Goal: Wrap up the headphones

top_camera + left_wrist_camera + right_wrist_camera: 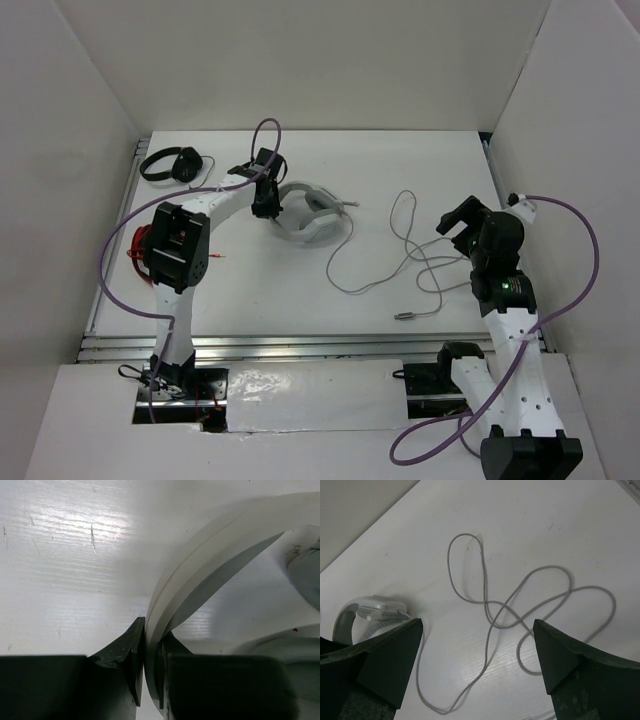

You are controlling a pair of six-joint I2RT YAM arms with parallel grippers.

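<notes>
The light grey headphones (312,214) lie at the table's back middle. My left gripper (266,203) is shut on their wide headband (200,565), which passes between the two dark fingers in the left wrist view. An earcup (306,572) shows at that view's right edge. The thin grey cable (400,262) runs from the headphones in loose loops across the table to a metal plug (404,316) near the front. My right gripper (458,222) is open and empty, hovering over the cable loops (520,615); the headphones show at the left of its view (367,611).
Small black headphones (172,163) lie at the back left corner. A red wire bundle (140,245) sits at the left edge, partly behind my left arm. White walls enclose the table on three sides.
</notes>
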